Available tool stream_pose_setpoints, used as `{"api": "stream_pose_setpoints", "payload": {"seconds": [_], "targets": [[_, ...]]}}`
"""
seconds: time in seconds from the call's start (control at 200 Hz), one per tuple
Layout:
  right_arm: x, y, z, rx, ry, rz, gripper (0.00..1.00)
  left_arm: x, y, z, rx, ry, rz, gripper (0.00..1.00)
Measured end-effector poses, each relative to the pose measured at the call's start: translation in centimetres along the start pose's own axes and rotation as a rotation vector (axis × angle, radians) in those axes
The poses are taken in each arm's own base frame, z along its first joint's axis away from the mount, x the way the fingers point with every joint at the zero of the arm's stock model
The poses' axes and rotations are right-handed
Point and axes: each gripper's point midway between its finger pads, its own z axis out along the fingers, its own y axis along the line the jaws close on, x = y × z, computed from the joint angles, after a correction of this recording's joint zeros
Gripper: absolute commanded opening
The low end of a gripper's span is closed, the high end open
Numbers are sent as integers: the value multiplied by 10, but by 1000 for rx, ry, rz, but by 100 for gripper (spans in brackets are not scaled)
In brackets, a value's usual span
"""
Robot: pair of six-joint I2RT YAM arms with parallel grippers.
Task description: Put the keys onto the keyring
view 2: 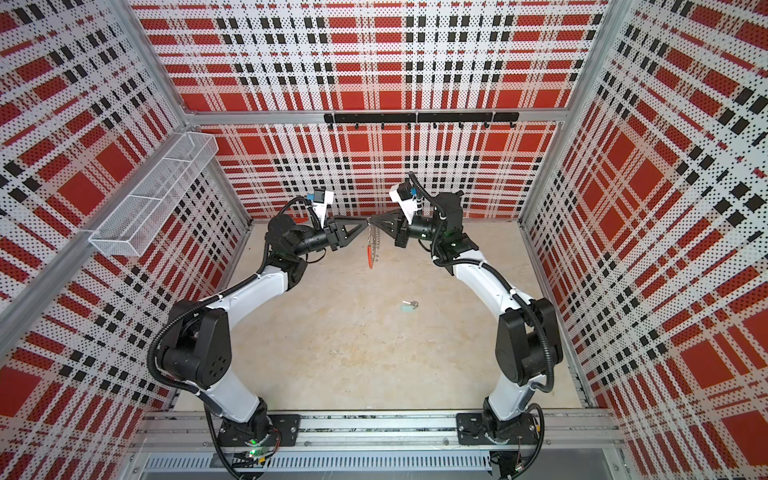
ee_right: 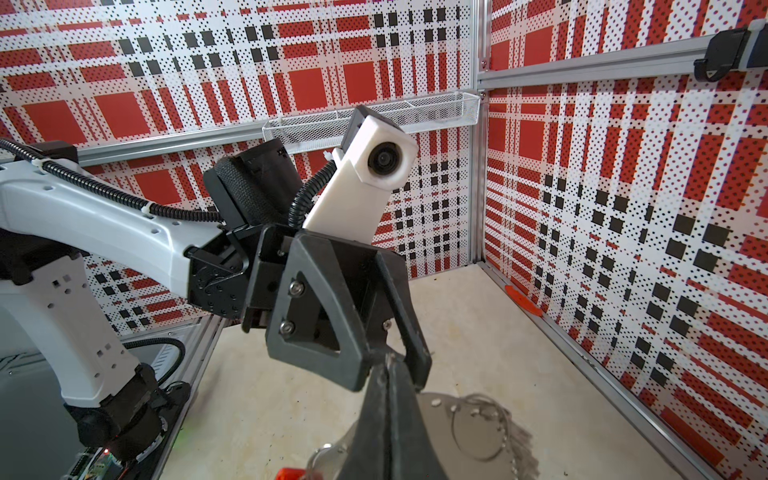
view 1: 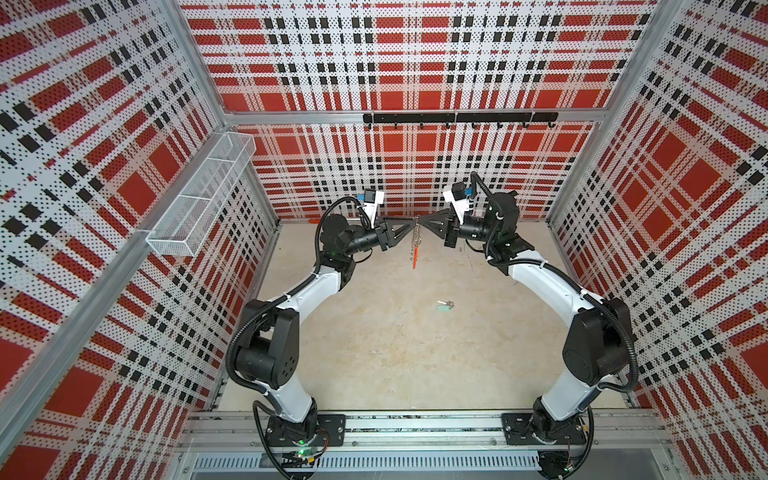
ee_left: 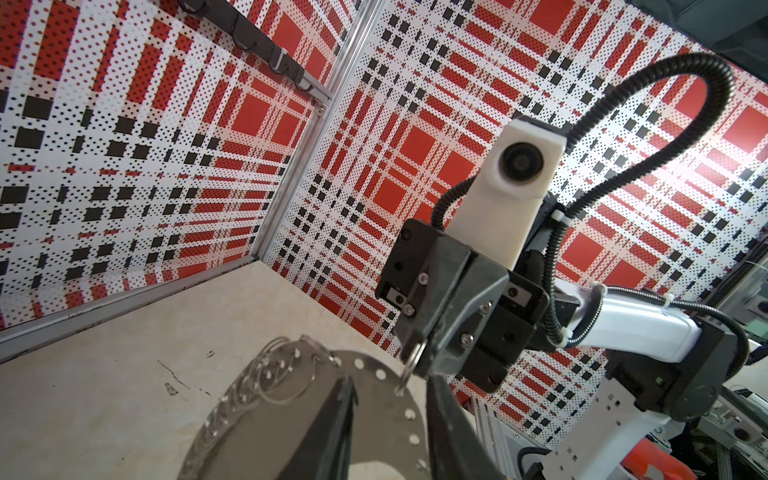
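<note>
The keyring [view 1: 414, 243] hangs edge-on in mid-air at the back of the table, its orange-red arc [view 1: 414, 259] lowest; both top views show it [view 2: 371, 249]. My right gripper [view 1: 420, 221] is shut on one silver wire clip [ee_left: 411, 361] at the ring's top rim. My left gripper [ee_left: 388, 380] faces the ring's flat dark plate [ee_left: 386, 415] from the other side. Its jaws stand apart, straddling the right fingertips [ee_right: 388, 370], with nothing visibly pinched between them. The keys [view 1: 444, 306], silver with a mint-green tag, lie alone on the table nearer the front [view 2: 409, 306].
A white mesh basket [view 1: 199, 195] hangs on the left wall. A black hook rail [view 1: 457, 118] runs along the back wall. A small orange-red piece [view 1: 314, 220] lies at the foot of the back wall. Both arm bases stand on the front rail [view 1: 415, 428].
</note>
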Motion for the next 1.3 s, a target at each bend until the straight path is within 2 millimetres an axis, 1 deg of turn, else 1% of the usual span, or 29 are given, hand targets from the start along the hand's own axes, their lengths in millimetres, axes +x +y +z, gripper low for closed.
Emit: {"api": "stream_pose_setpoints", "payload": {"seconds": [0.115, 0.296, 0.421, 0.466, 0.536, 0.591, 0.737, 0.932, 1.263, 1.288, 1.303], "targets": [[-1, 1, 0, -8, -4, 4, 0, 1, -1, 2, 13, 3, -3, 19], [-2, 2, 0, -10, -6, 6, 0, 3, -3, 4, 28, 7, -16, 15], [-2, 2, 0, -11, -7, 6, 0, 1, -5, 7, 41, 5, -18, 16], [-3, 2, 0, -11, -8, 6, 0, 0, -5, 7, 44, 2, -17, 18], [-3, 2, 0, -12, -11, 3, 0, -1, -7, 7, 49, -3, -16, 24], [-4, 2, 0, -12, -12, 2, 0, -2, -9, 7, 57, -6, -19, 24], [-5, 4, 0, -21, -15, 4, 0, -5, -13, 7, 74, -13, -18, 16], [-8, 6, 0, -30, -23, 20, 0, -4, -14, 7, 90, -15, -7, 0], [-6, 4, 0, -20, -26, 43, 0, -5, -13, 7, 91, -24, 11, 0], [-5, 3, 0, -15, -26, 45, 5, -5, -12, 7, 87, -26, 10, 0], [-5, 2, 0, -10, -27, 46, 6, -4, -11, 7, 83, -27, 9, 0]]}}
